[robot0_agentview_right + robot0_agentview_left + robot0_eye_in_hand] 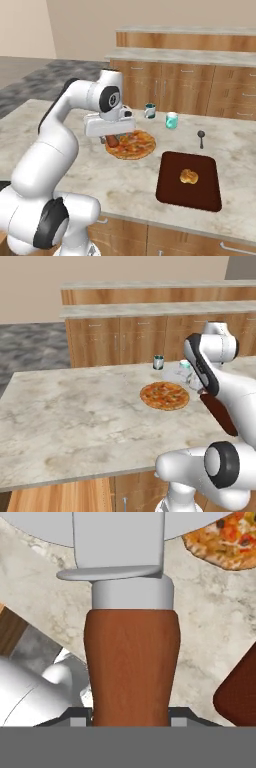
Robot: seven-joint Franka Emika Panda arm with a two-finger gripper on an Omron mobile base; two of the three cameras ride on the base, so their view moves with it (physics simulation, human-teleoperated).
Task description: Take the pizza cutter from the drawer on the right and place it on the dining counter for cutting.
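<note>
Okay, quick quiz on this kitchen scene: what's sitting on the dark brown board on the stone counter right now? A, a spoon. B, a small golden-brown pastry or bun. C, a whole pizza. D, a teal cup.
B: in the right base view a small golden-brown pastry rests near the middle of the dark brown board, while the pizza, teal cup and spoon all lie on the bare dining counter around it.

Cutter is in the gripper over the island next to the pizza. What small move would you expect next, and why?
Probably a short descent to cut the pizza with the pizza cutter. The gripper grips its brown handle, carried over the dining counter at the near edge of the pizza, so it seems to hang above the stone rather than rest on it. Bare marbled top shows below it, beside the dark cutting board.
</note>
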